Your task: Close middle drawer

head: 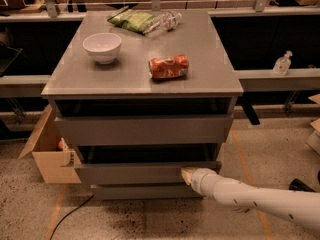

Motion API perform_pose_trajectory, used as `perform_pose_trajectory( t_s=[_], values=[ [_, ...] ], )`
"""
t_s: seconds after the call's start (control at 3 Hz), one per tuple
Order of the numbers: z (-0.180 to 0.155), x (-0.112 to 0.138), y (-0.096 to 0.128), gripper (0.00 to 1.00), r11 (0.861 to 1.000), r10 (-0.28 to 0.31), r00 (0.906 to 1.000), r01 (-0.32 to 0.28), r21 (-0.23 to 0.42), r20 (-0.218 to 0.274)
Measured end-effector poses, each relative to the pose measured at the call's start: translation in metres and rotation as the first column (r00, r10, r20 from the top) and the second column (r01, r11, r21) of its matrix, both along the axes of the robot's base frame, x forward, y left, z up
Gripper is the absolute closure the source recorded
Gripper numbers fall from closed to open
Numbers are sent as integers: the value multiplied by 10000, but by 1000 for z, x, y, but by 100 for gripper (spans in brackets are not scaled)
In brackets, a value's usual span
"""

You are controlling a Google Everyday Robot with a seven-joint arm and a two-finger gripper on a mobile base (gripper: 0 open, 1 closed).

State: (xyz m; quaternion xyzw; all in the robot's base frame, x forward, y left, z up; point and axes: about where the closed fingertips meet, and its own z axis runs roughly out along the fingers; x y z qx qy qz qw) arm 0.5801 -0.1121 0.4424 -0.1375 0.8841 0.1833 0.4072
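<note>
White arm reaching in from the lower right, gripper (189, 175) tip against the right part of the middle drawer (130, 174) front panel, whether open or closed cannot be told, drawer standing partly pulled out of the grey bench (210, 79), under the taller-fronted drawer (142, 129).

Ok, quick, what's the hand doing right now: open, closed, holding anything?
Hand: at the front panel of the middle drawer, right of centre; whether it is open or closed cannot be told.

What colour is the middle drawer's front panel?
Plain grey, in the camera view; the gripper is at the front of the middle drawer, right of centre.
</note>
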Motion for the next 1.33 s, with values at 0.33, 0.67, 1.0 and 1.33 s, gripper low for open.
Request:
perform_pose_trajectory(
  t_s=[0.33, 0.67, 1.0, 1.33],
  values=[
    [2, 18, 0, 100, 9996, -272, 9983, 272, -2, 515],
    [-1, 44, 3, 100, 9990, -449, 9946, 446, 44, 936],
    [-1, 41, 3, 100, 9990, -449, 9946, 447, 43, 936],
    [-3, 36, -6, 100, 9988, -387, 9974, 405, -281, 614]
  ],
)
